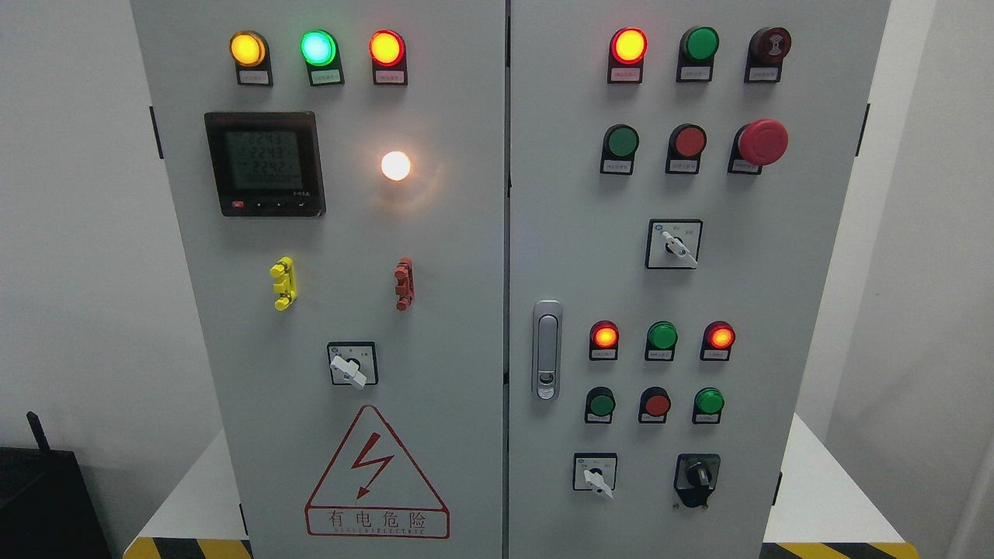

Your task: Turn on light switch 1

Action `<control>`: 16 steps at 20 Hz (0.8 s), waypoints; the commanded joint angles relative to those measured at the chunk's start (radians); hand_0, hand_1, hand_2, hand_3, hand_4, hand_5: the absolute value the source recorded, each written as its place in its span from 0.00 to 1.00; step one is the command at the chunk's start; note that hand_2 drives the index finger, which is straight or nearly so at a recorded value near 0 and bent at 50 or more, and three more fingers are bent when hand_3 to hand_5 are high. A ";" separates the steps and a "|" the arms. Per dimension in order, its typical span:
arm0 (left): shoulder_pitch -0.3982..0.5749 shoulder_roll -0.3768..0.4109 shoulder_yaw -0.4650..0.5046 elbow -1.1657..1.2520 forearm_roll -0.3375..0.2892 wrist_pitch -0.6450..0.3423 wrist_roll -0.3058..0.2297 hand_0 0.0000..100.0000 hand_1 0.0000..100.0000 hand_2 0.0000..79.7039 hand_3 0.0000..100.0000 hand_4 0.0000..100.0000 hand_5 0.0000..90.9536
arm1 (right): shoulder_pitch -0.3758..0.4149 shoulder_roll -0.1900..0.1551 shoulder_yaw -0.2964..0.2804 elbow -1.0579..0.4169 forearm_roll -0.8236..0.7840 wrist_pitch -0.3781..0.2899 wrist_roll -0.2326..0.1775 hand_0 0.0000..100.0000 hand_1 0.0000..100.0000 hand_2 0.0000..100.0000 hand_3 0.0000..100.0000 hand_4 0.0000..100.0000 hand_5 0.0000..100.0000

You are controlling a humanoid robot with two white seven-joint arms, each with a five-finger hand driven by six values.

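White-walled room, grey control cabinet (497, 310), white lamp (395, 165) lit; no robot hand visible.

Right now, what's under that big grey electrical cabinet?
The cabinet stands on a white platform that sticks out on both sides, with yellow-and-black hazard striping along its front edge. What lies directly beneath the cabinet is covered by it.

Just one head cam, looking straight at the grey control cabinet (497, 256), pretty close, angled slightly downward.
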 commanded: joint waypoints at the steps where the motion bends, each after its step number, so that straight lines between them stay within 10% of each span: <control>1: -0.031 -0.027 -0.252 0.266 -0.048 0.093 -0.035 0.27 0.00 0.00 0.00 0.00 0.00 | -0.001 0.000 0.000 0.000 0.000 0.000 0.001 0.12 0.39 0.00 0.00 0.00 0.00; 16: -0.041 -0.047 -0.249 0.264 -0.068 0.115 -0.029 0.25 0.00 0.00 0.00 0.00 0.00 | 0.000 0.000 0.000 0.000 0.000 0.000 0.001 0.12 0.39 0.00 0.00 0.00 0.00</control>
